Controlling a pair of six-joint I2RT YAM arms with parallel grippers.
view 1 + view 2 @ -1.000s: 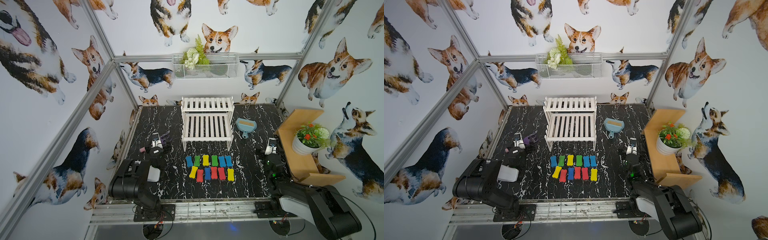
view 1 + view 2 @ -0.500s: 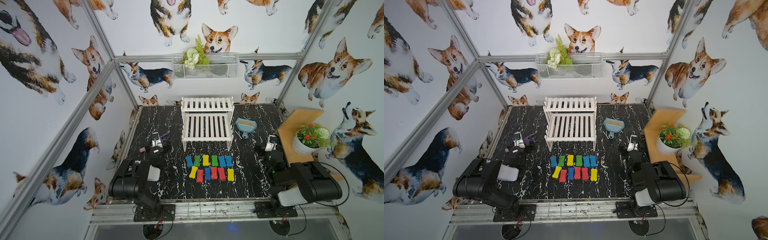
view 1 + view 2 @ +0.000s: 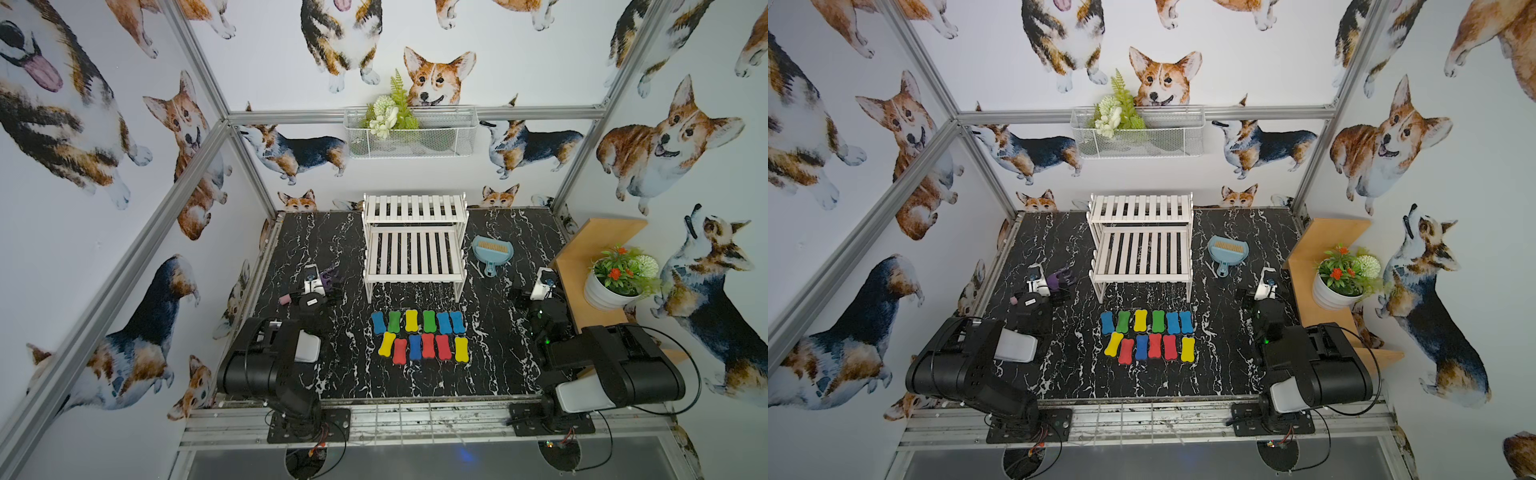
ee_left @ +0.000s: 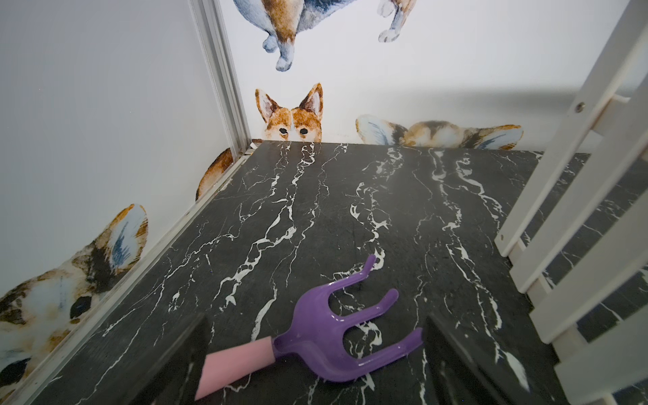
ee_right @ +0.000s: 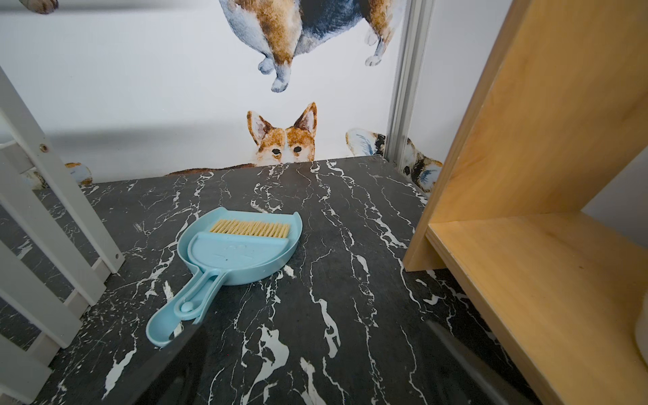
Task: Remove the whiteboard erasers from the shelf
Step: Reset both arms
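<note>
Several whiteboard erasers (image 3: 419, 336) (image 3: 1148, 336) in blue, green, yellow and red lie in two rows on the black marble table, just in front of the shelf. The shelf (image 3: 413, 245) (image 3: 1140, 249) is a white slatted two-tier rack at the back centre, and both tiers show bare slats. Its side rails edge the left wrist view (image 4: 578, 210) and the right wrist view (image 5: 52, 210). My left gripper (image 3: 328, 286) (image 4: 315, 322) rests open at the table's left. My right gripper (image 3: 524, 291) (image 5: 308, 336) rests open at the right, holding nothing.
A purple toy rake (image 4: 336, 333) with a pink handle lies between my left fingers, untouched. A light-blue dustpan with brush (image 3: 491, 251) (image 5: 238, 252) lies right of the shelf. A tan wooden shelf (image 3: 590, 270) with a potted plant (image 3: 615, 278) stands at the right. A wire basket (image 3: 411, 133) hangs on the back wall.
My right arm's elbow has swung up and inward from its low folded pose, while its gripper has barely shifted. The left arm and the erasers have not moved.
</note>
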